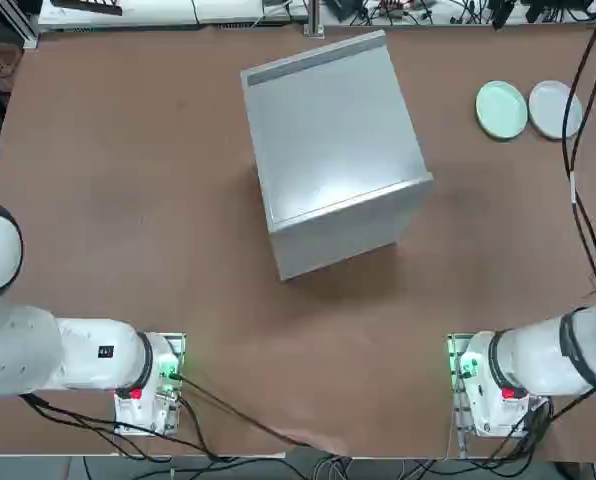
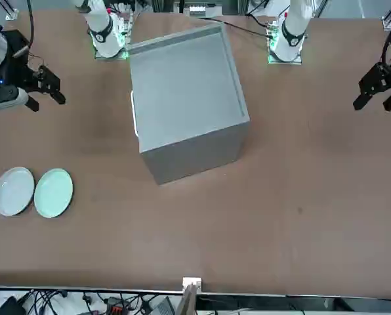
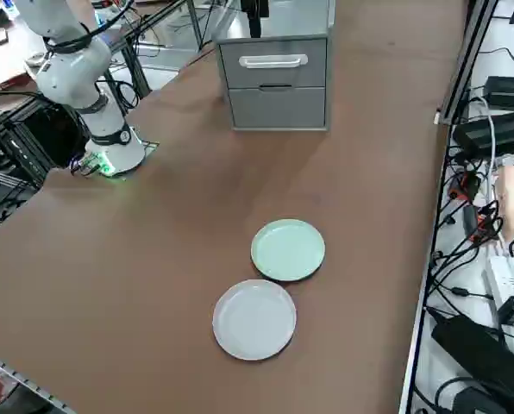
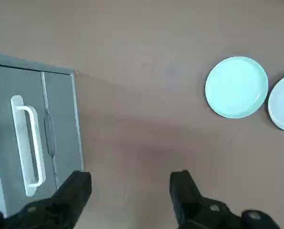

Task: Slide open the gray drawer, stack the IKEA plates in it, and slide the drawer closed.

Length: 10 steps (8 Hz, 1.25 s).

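The big gray box cabinet (image 1: 328, 150) stands mid-table, turned at an angle. Its front (image 3: 274, 82) faces the table's right side and shows two shut gray drawer panels, the upper one with a white bar handle (image 3: 272, 60). The IKEA plates lie side by side at the far right: one mint green (image 1: 501, 109), one white-gray (image 1: 555, 108), both flat on the table. My right gripper (image 2: 44, 97) hovers above the table between the cabinet front (image 4: 32, 143) and the mint plate (image 4: 236, 87). It is open (image 4: 132, 191) and holds nothing.
Black cables (image 1: 583, 150) hang along the table's right edge near the plates. The right arm's base (image 1: 483, 385) is bolted at the near right. Bare brown tabletop (image 3: 197, 198) lies between the cabinet front and the plates.
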Motion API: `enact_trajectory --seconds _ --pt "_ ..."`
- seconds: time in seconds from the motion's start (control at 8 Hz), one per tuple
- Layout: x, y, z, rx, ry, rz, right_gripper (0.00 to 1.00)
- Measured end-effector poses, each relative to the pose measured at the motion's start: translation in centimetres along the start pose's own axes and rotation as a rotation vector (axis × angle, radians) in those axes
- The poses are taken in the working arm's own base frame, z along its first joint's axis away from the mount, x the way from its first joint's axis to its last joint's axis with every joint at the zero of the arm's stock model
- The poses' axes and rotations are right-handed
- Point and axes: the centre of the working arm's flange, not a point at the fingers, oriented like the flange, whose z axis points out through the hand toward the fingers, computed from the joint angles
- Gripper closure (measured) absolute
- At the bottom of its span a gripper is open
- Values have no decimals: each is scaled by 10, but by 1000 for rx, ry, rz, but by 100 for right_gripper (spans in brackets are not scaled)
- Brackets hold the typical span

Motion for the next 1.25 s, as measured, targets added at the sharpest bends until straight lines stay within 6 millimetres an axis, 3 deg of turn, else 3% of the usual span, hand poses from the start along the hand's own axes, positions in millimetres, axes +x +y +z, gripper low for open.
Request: enact_trajectory --seconds 0.88,1.25 --pt "0 -4 -1 1 1 -8 0" --pt "2 -13 13 41 -25 -16 0"
